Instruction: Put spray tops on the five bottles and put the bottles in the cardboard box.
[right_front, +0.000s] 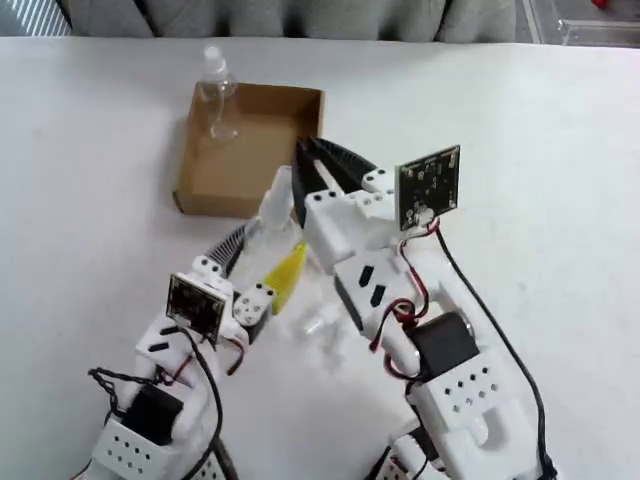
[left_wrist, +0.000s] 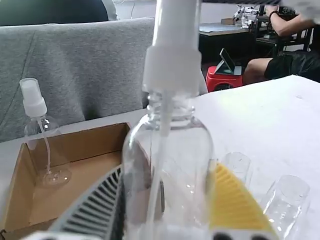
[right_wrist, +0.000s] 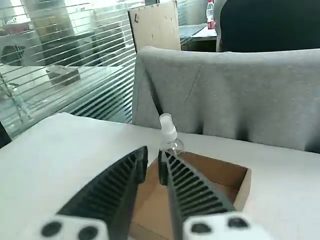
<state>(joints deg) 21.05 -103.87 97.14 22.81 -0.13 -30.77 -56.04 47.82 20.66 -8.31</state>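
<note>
My left gripper (right_front: 275, 235) is shut on a clear bottle (left_wrist: 170, 160), held upright between its grey and yellow fingers (left_wrist: 232, 205) just in front of the cardboard box (right_front: 270, 130). A white spray top (left_wrist: 172, 55) sits on the bottle's neck, its tube running down inside. My right gripper (right_front: 312, 165) hovers beside that spray top, over the box's near right corner. Its black fingers (right_wrist: 192, 185) stand a narrow gap apart with nothing between them. Another bottle with a spray top (right_front: 215, 95) stands upright in the far left corner of the box (right_wrist: 220, 175).
Clear bottles without tops (right_front: 320, 322) lie on the white table between the two arms, and two of their round bases (left_wrist: 237, 165) appear beside the yellow finger. A grey sofa back (left_wrist: 75, 65) runs along the table's far edge.
</note>
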